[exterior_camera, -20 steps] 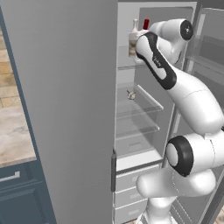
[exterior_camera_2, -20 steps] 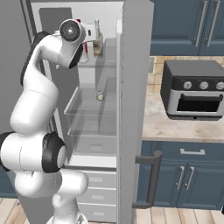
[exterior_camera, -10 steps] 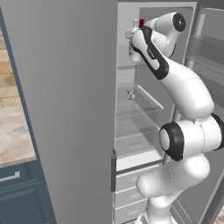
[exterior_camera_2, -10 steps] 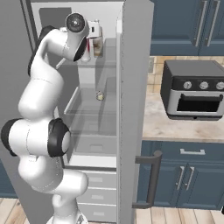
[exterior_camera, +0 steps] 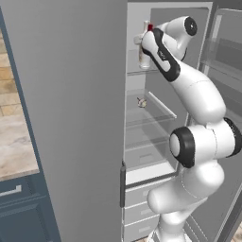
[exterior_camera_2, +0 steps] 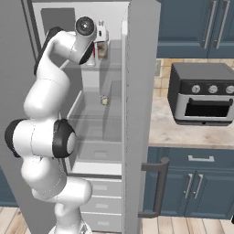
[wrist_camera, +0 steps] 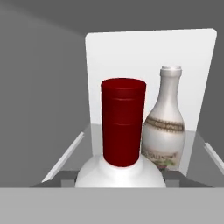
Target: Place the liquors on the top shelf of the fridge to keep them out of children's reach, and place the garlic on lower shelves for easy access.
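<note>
- No text, brand, number or sign can be read anywhere.
- A pale label with a patterned band is borne by the greyish-brown bottle (wrist_camera: pixel 165 127), just behind the red-capped white bottle (wrist_camera: pixel 123 131); its print is too blurred to be made out.

I read the tall grey fridge (exterior_camera: pixel 71 118) as brushed metal, finely grained, with a soft sheen. Its thin shelf panels (exterior_camera: pixel 151 111) look like clear glass with pale edges. The white bottle with the red cap (wrist_camera: pixel 122 170) has a smooth, slightly glossy body; the cap (wrist_camera: pixel 123 120) is satin plastic with faint ridges. The greyish narrow-necked bottle (wrist_camera: pixel 165 127) looks like frosted glass with a printed paper label. The small whitish garlic bulb (exterior_camera: pixel 141 102) looks matt.
</note>
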Tool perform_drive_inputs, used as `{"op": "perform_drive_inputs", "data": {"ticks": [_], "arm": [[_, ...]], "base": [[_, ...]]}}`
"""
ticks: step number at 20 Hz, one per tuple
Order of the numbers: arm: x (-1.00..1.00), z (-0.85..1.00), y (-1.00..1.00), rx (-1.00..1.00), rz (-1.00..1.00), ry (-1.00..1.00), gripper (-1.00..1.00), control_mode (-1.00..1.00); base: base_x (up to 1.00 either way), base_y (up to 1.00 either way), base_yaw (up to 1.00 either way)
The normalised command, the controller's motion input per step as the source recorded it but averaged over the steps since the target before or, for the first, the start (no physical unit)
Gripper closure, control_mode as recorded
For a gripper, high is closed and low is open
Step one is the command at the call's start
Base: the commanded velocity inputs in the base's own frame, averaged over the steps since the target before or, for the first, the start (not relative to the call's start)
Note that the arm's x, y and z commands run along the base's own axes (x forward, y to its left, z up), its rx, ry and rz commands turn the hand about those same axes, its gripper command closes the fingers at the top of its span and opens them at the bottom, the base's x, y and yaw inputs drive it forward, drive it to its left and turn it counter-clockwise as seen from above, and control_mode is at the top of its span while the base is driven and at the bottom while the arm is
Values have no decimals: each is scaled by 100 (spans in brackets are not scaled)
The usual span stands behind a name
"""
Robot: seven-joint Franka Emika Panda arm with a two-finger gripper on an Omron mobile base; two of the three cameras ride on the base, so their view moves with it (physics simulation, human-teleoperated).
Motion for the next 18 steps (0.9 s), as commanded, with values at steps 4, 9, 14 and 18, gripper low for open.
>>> {"op": "perform_drive_inputs", "data": {"ticks": [4, 9, 14, 18], "arm": [[31, -17, 0, 0, 4, 0, 100, -100], [33, -14, 0, 0, 4, 0, 100, -100], [32, -19, 0, 0, 5, 0, 100, -100], [31, -22, 0, 0, 5, 0, 100, -100]], "base": [[0, 0, 0], [0, 0, 0], [0, 0, 0], [0, 0, 0]]}}
